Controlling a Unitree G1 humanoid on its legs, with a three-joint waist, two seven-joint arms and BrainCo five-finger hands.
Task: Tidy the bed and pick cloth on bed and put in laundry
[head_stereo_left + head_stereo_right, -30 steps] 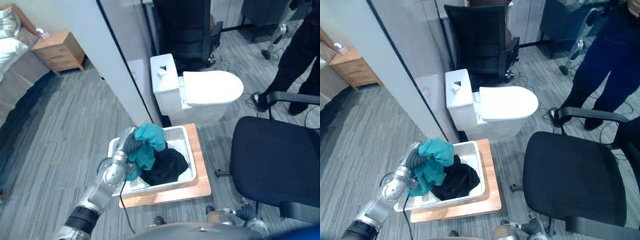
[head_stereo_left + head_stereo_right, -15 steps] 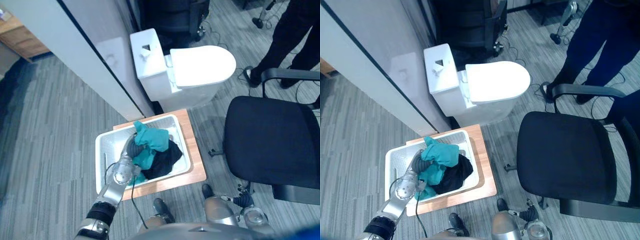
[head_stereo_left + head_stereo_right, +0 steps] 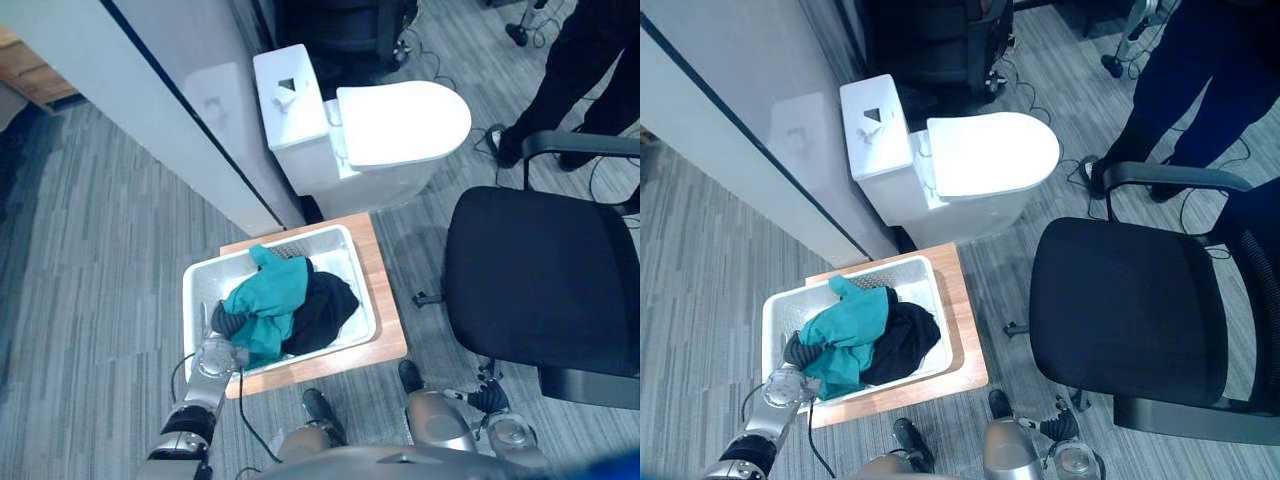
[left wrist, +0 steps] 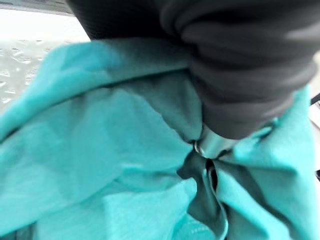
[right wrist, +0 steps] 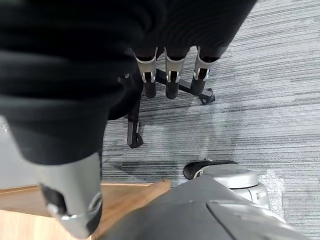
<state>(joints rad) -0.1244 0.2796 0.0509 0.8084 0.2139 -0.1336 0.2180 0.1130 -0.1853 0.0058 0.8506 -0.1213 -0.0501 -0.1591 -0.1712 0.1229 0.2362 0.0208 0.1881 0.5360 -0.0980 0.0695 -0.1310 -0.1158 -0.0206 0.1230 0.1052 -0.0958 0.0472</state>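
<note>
Your left robot hand (image 3: 222, 322) sat low inside the white laundry basket (image 3: 200, 285), with the teal cloth (image 3: 268, 300) draped over it and bunched round it. In the left wrist view the folds closed over the front of the robot hand, so you could not tell whether it clenched the cloth or had released it. A black cloth (image 3: 322, 305) lay in the same basket, touching the teal one on the side away from the robot hand. The basket rested on a low wooden table, with a white toilet (image 3: 400, 120) just beyond it.

Your right robot hand (image 5: 171, 70) hung relaxed and empty over the floor, near the base of the black office chair (image 3: 545, 260). A person (image 3: 590, 50) stood well beyond that chair.

The cloth looked as good as delivered, and the risk lay in the withdrawal. If any fold was caught on the robot hand, lifting out could drag the teal cloth back over the rim onto the floor. A snag might also tip the light basket or slide it on its table. A sideways pull towards the near wall would make that more likely than a straight lift.
</note>
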